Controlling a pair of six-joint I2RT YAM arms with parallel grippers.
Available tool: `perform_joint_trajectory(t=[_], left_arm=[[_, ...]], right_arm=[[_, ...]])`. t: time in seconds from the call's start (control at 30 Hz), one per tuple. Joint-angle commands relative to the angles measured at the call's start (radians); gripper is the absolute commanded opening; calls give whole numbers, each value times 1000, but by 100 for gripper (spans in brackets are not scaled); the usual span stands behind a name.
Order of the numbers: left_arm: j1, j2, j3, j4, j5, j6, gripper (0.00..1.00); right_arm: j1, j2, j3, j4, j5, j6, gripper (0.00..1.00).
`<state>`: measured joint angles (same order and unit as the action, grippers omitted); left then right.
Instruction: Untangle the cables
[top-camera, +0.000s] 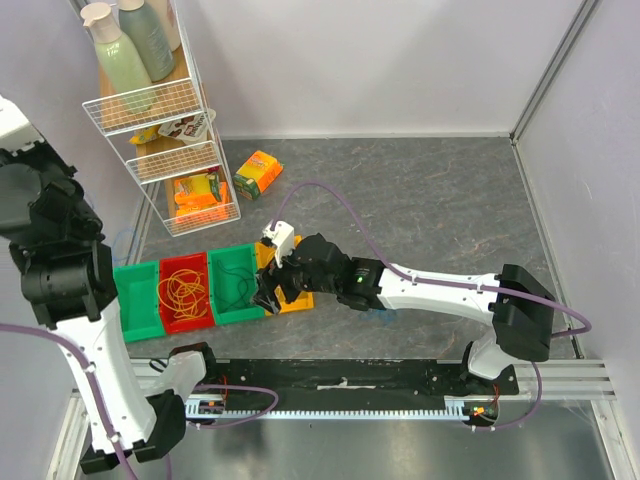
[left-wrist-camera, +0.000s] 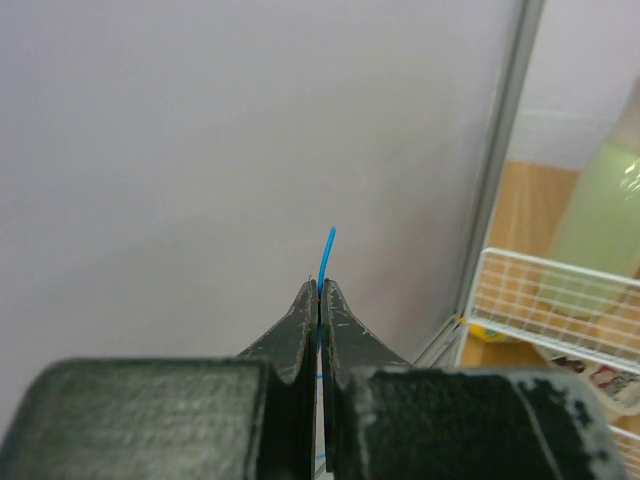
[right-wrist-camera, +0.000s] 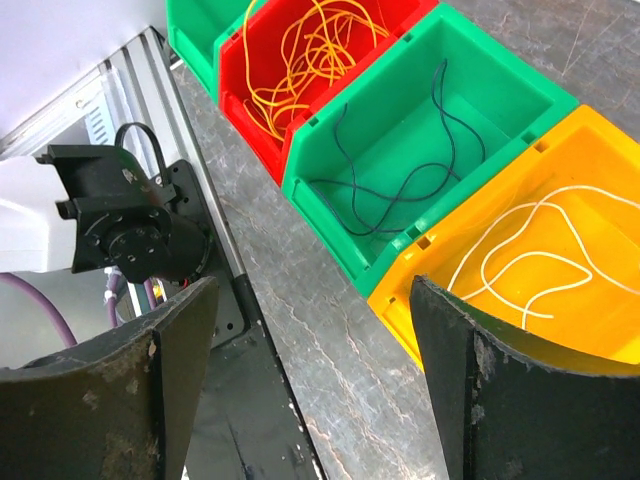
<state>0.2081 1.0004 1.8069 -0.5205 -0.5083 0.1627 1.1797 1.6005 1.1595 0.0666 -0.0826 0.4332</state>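
Cables lie sorted in the bin row along the bench's near edge, left of centre: orange, dark, pale. My right claw hangs released over the row's right end; my left claw, high at the left edge, is clenched on one blue cable, strand running along my fingers, tip up. Leftmost green bin lies below it, nearer my left arm, I judge.

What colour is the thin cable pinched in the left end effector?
Blue. The cable in the left end effector shows best in the left wrist view.
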Motion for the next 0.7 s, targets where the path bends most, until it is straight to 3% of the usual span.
perform_joint_trajectory(t=[0.0, 0.37, 0.67], left_arm=[[5, -3, -98, 94, -154, 112, 2], [5, -46, -409, 238, -288, 98, 2], [7, -196, -702, 373, -418, 23, 2]], right_arm=[[-5, -22, 39, -33, 9, -20, 85], [-8, -63, -69, -30, 24, -4, 85], [-22, -140, -173, -36, 49, 1, 85]])
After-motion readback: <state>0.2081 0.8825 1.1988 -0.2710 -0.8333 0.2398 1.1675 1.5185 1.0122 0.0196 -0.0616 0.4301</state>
